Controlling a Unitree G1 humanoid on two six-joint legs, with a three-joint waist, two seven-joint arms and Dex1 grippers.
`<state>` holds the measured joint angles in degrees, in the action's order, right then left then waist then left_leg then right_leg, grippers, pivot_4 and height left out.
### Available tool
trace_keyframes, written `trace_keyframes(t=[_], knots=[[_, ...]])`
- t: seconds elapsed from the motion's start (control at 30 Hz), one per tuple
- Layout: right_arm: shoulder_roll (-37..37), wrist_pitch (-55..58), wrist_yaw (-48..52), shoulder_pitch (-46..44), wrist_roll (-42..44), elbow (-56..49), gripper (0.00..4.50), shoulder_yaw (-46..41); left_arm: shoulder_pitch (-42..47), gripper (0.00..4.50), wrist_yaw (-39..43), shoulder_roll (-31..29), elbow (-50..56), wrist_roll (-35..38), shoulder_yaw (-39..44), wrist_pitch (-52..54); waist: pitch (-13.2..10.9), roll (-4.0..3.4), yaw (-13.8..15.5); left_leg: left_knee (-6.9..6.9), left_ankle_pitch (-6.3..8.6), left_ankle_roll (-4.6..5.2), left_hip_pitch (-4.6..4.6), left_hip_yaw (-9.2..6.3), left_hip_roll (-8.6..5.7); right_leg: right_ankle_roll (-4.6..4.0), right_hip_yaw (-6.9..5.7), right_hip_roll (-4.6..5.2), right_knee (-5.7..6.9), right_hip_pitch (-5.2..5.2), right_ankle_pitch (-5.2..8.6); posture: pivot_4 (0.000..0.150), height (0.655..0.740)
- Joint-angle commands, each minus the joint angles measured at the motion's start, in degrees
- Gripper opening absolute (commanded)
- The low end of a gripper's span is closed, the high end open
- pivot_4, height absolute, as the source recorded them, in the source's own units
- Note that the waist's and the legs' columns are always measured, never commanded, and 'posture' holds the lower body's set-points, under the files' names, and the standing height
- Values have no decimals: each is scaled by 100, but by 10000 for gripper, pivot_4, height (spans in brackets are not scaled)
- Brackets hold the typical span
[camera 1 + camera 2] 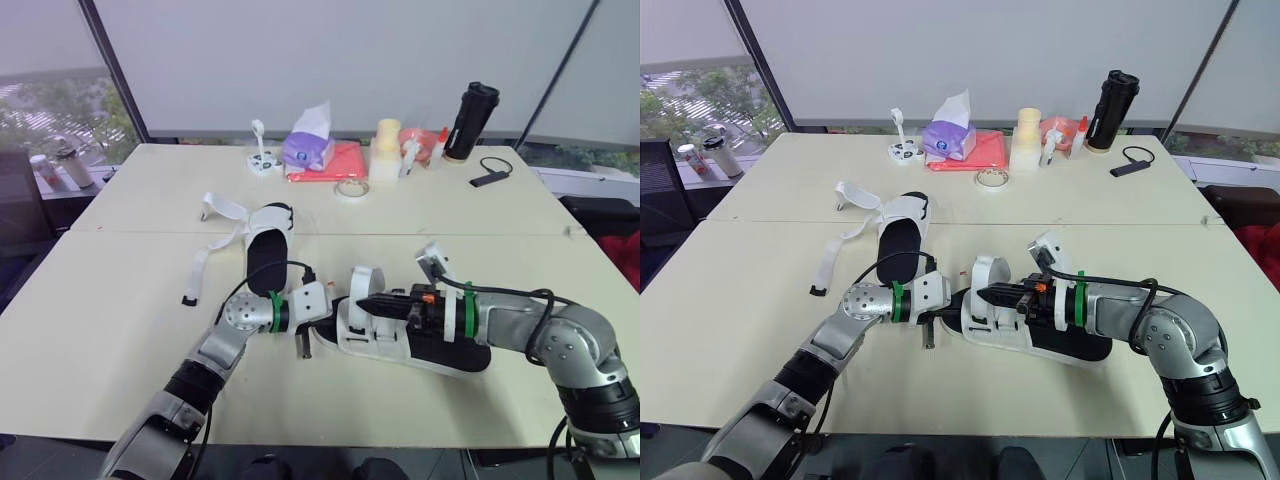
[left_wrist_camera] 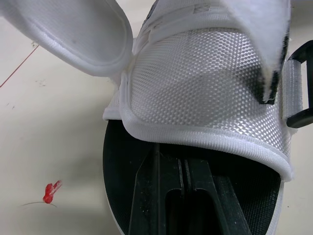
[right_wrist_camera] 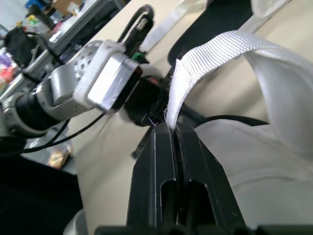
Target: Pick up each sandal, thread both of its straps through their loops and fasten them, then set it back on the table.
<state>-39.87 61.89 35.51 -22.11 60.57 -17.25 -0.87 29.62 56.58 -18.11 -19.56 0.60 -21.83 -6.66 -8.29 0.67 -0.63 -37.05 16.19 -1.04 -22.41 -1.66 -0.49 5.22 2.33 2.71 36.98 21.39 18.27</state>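
Note:
The near sandal (image 1: pixel 400 342), white upper on a black sole, lies at the front middle of the table (image 1: pixel 120 300). My right gripper (image 1: pixel 362 303) reaches over it from the right and is shut on the end of its white strap (image 3: pixel 215 49), which arches up in a loop. My left gripper (image 1: pixel 322 322) meets the sandal's toe from the left; its fingers (image 2: pixel 171 196) lie pressed together on the black insole under the white woven upper (image 2: pixel 205 93). The second sandal (image 1: pixel 268 248) rests farther back to the left with its long straps (image 1: pixel 200 265) lying loose.
Along the far edge stand a tape roll (image 1: pixel 351 189), a purple tissue pack (image 1: pixel 308 150) on a red pouch (image 1: pixel 335 165), a cream cup stack (image 1: pixel 387 150), a black bottle (image 1: pixel 472 120) and a small black device (image 1: pixel 487 179).

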Motion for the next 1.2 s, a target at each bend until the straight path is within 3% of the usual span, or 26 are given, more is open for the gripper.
trace_keyframes(t=[0.03,1.2], knots=[[31,141,83,2,224,-28,125,-273,-350,0,-9,-194,-455,-453,-299,348,0,0,0,0,0,0,0,0,0,0,0,0,0,0,0,1500,7400],[583,1051,-593,-71,904,221,125,-863,-378,0,-77,-137,-499,-468,-348,322,0,0,-1,6,0,0,-4,0,0,-18,1,4,-4,3,10,1500,7400]])
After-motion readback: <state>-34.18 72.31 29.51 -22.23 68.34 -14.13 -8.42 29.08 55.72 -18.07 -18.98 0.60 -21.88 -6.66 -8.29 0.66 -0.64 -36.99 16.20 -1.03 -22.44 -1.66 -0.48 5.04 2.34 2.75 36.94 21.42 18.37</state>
